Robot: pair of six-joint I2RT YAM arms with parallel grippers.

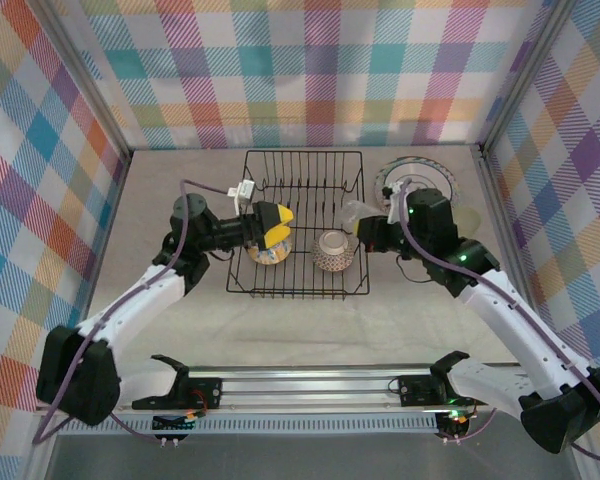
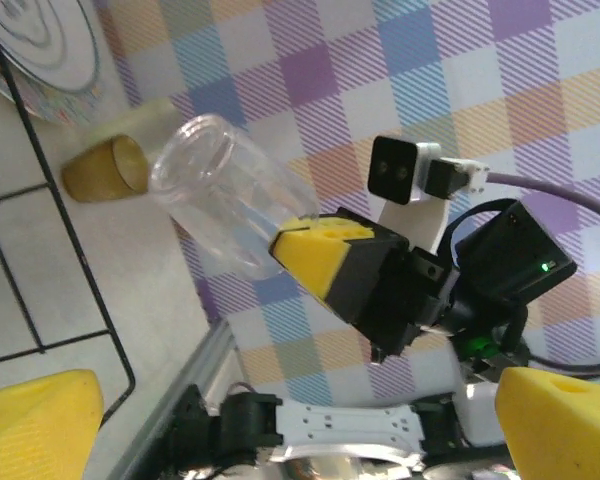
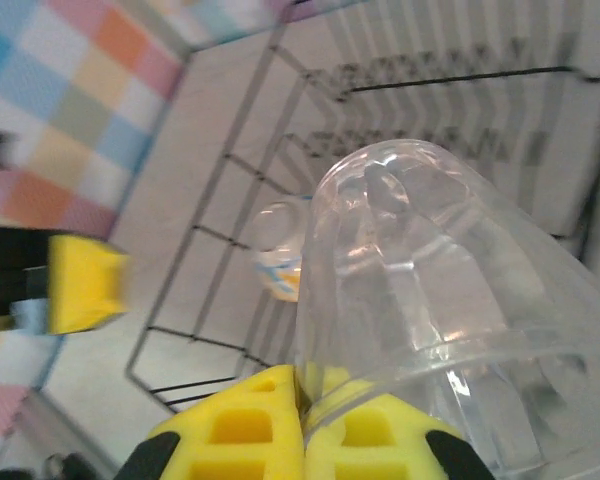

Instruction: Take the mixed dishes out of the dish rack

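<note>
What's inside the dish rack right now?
Two small bowls sit in the dish rack: a patterned bowl in plain sight, and a second bowl partly covered by the left claw.

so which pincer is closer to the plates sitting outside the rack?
Right. The right pincer, holding a clear cup, is at the dish rack's right edge, just beside the plates; the left pincer hovers over the rack's left side, across from them.

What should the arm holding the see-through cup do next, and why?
Probably carry it to the right and lower it onto the table. The right gripper is shut on the clear cup at the dish rack's right edge, and the plate and amber cup lie out on that side.
</note>
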